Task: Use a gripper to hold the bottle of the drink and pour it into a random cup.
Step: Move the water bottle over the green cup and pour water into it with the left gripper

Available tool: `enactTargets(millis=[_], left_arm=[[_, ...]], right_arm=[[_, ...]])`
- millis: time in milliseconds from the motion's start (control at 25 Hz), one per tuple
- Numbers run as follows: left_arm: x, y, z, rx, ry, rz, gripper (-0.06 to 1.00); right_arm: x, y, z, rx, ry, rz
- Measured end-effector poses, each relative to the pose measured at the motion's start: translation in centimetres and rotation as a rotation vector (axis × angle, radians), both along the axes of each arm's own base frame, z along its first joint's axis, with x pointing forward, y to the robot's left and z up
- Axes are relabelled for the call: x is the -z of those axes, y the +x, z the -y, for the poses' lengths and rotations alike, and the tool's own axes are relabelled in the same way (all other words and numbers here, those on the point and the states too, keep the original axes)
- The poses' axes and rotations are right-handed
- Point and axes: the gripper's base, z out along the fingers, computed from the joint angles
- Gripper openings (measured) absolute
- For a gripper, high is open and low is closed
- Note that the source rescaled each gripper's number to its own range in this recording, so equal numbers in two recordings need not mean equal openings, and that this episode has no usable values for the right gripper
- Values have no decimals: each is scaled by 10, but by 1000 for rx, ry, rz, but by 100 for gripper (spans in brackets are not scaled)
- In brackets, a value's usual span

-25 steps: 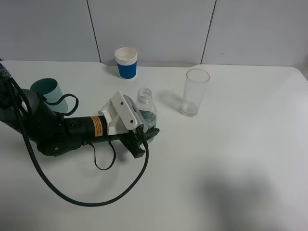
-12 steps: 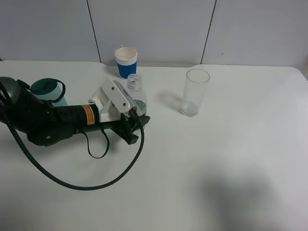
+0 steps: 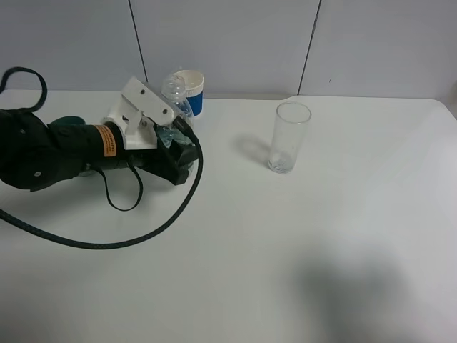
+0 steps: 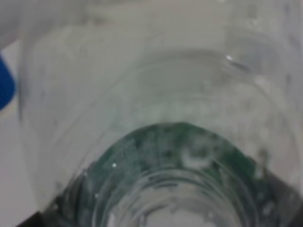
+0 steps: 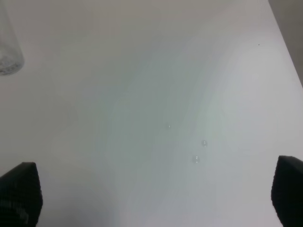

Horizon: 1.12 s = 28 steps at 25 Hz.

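My left gripper, white-bodied with black jaws, is shut on the bottle of the drink and holds it off the table at the back left. The bottle's neck stands in front of the blue-and-white paper cup. In the left wrist view the bottle fills the frame, blurred, with its dark green label low down. The teal cup is almost wholly hidden behind my black left arm; only a sliver shows. My right gripper is open over bare table and is out of the exterior view.
A blue-and-white paper cup stands at the back, just behind the bottle. A tall clear glass stands right of centre; its base shows in the right wrist view. A black cable loops from my left gripper.
My left gripper has lifted the bottle off the table and carried it back and to the left, up beside the paper cup. The arm now covers the teal cup.
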Motion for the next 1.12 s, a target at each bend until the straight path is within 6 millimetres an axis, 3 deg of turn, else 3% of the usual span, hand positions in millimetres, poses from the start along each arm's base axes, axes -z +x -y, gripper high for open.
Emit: enactTargets(millis=[560,880,1120], left_arm=[[-56,-17,-24,-176,11,-55,0],[-105,-22,-42,-300,145,-114,0],[-132,-26,-70,-416,141,-103,0]], right_arm=[[0,0,0,0,0,0],[0,0,0,0,0,0],[0,0,0,0,0,0]])
